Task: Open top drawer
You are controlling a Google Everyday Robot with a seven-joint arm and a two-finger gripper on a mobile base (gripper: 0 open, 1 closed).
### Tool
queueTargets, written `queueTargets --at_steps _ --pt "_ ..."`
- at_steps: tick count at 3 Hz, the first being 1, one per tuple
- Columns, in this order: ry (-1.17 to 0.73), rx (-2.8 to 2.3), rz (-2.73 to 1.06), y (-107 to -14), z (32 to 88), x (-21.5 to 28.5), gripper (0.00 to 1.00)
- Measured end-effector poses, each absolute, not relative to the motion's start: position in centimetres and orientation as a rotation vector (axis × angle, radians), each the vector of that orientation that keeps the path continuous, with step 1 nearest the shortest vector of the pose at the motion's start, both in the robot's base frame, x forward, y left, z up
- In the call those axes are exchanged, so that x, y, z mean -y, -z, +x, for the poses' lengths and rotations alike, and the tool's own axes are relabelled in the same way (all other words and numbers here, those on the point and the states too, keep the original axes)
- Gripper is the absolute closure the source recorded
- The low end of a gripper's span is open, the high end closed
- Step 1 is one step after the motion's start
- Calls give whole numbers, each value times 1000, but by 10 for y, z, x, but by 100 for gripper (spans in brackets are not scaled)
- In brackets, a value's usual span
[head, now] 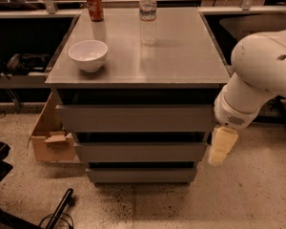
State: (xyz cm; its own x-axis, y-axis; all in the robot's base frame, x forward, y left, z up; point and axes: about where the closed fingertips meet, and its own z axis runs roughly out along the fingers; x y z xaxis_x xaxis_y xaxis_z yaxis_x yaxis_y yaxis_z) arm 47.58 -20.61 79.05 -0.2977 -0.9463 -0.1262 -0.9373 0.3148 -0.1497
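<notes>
1. At the far left, I see a brown cardboard box [50, 140] on the floor against the cabinet's side.
2. On the grey cabinet top [181, 56] stand a white round bowl [88, 55], a red drinks can [94, 5] and a clear plastic bottle [148, 4].
3. The wide matte grey top drawer [136, 118] sits directly under that top. Its front is flat, handleless and rectangular, with a dark gap above it and two grey lower drawer fronts [140, 151] beneath.
4. On the right, the white robot arm [262, 75] hangs the cream gripper [222, 146] just beside the drawers' right edge, pointing down; I cannot tell its state.
</notes>
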Motion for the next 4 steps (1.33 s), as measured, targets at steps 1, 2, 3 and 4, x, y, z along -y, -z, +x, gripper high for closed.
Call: queueTargets --at_steps 1,2,3,4 --pt "63 -2405 -1715 -751 498 210 0" --pt "68 -2374 -1720 -738 520 211 0" --pt "80 -2322 -1770 -726 541 204 0" --pt "89 -2273 -1845 -713 558 196 0"
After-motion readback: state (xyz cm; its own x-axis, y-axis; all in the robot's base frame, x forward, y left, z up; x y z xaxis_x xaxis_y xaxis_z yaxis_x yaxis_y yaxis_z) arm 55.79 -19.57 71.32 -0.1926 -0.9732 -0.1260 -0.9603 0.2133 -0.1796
